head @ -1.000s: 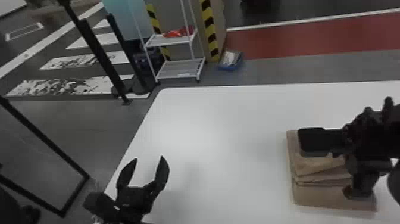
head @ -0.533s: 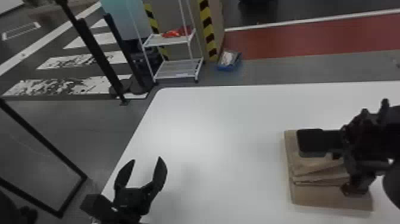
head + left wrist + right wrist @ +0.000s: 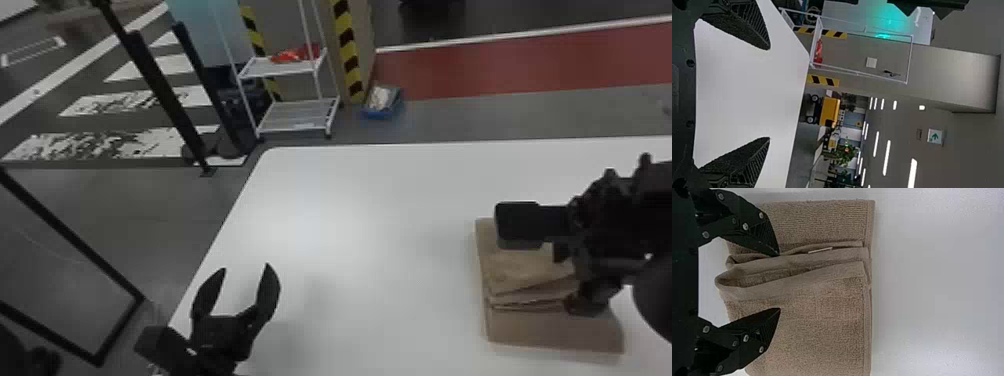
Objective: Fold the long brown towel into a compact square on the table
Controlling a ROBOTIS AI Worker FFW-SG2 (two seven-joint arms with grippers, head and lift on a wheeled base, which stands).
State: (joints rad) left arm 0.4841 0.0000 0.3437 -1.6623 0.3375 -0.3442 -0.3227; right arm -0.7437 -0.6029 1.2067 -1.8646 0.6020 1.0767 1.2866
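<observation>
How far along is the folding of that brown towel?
Mostly folded: the brown towel lies in stacked layers on the table. In hand: nothing gripped; the right gripper is open over the layers. Left, probably: squaring up, since the layered edges look uneven.

Left claw (image 3: 246,267): black; two tapered, pointed fingers (image 3: 756,23), ribbed on one face, grainy on another; dark base plate (image 3: 681,98), small round holes (image 3: 690,62). Right claw (image 3: 565,281): black; matching pointed fingers (image 3: 766,323), finely ribbed flanks; angular linkages (image 3: 715,229) set with round silvery screws (image 3: 745,226). Right arm (image 3: 645,200): black, knobbly in outline; one large, smooth, rounded cover (image 3: 660,295). Right wrist block (image 3: 520,220): black, box-shaped, corners softened. Left wrist block (image 3: 160,345): black, boxy.
</observation>
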